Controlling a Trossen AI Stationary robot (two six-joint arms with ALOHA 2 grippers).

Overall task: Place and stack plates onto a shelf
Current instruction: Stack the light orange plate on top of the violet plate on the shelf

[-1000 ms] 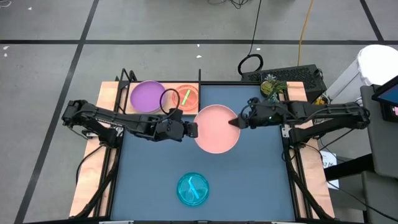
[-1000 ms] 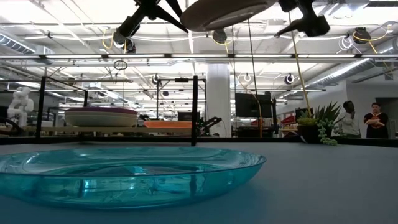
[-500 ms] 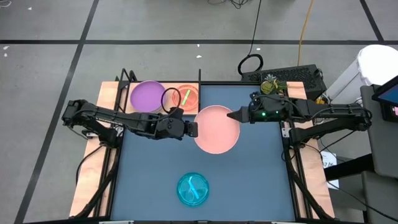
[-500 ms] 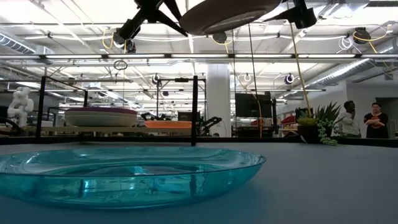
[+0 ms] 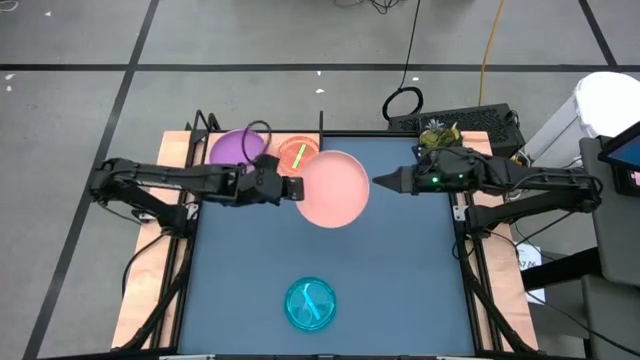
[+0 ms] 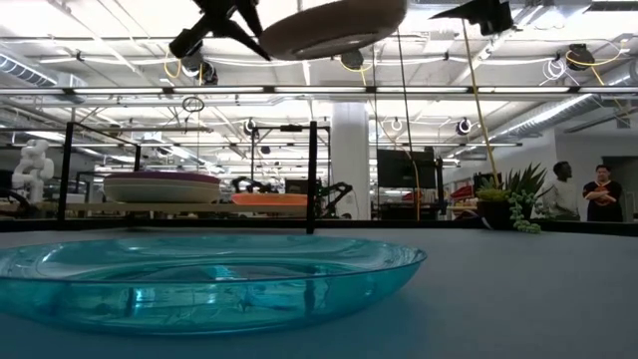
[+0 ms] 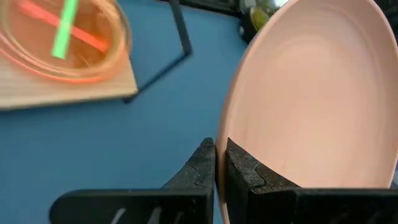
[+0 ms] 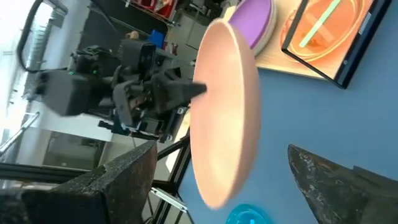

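Observation:
The salmon pink plate point(image 5: 332, 188) hangs in the air over the far middle of the table, beside the shelf point(image 7: 93, 93). My left gripper point(image 5: 292, 188) is shut on its left rim. My right gripper point(image 5: 378, 182) is open just right of the plate, touching nothing; its wrist view shows the plate point(image 8: 230, 106) ahead of the spread fingers. A purple plate point(image 5: 232, 146) and a small orange plate point(image 5: 298, 152) with a green stripe lie flat on the shelf board. A small teal plate point(image 5: 311, 303) rests on its base on the tabletop near the near edge. My left gripper pinches the pink plate's rim point(image 7: 222, 140) at its left side, between the two fingers point(image 7: 205, 165). The fingers come in slanting down from the table's left. The plate is lifted clear, high above the table, a little tilted point(image 6: 334, 25).
Thin black uprights point(image 6: 311, 175) stand at the shelf's ends. The shelf sits at the far left corner of the blue tabletop point(image 5: 420, 270). A potted plant point(image 5: 435, 135) and a keyboard lie beyond the far right edge. People stand in the room behind point(image 6: 603, 194).
My right gripper has let go of the pink plate's right rim and now stands clear of it. My left gripper has carried the plate toward the table's left and far edge, closer to the shelf, over the orange plate's edge.

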